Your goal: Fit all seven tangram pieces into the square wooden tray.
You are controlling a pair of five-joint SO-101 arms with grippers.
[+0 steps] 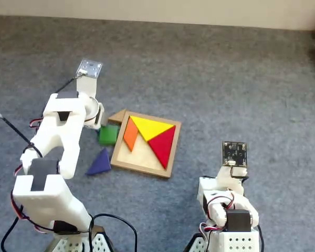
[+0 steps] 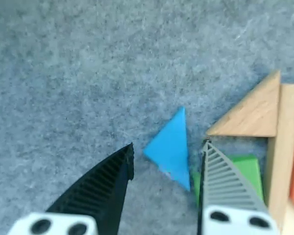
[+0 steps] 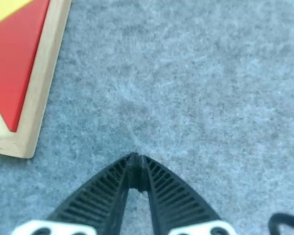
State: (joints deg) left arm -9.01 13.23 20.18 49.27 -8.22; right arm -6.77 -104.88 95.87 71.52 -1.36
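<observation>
Left gripper, jaws apart, straddles the light-blue triangle near the tray, apparently to grasp it; right gripper rests, jaws together.

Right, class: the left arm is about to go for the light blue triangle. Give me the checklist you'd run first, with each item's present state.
1. Left gripper open: ok.
2. Light blue triangle between its fingers: ok.
3. Pale finger clear of the green square: cannot tell; they overlap in the left wrist view.
4. Room left in the tray: ok, bare wood shows inside.
5. Right gripper out of the way: ok, shut over the carpet off the tray's corner.
</observation>
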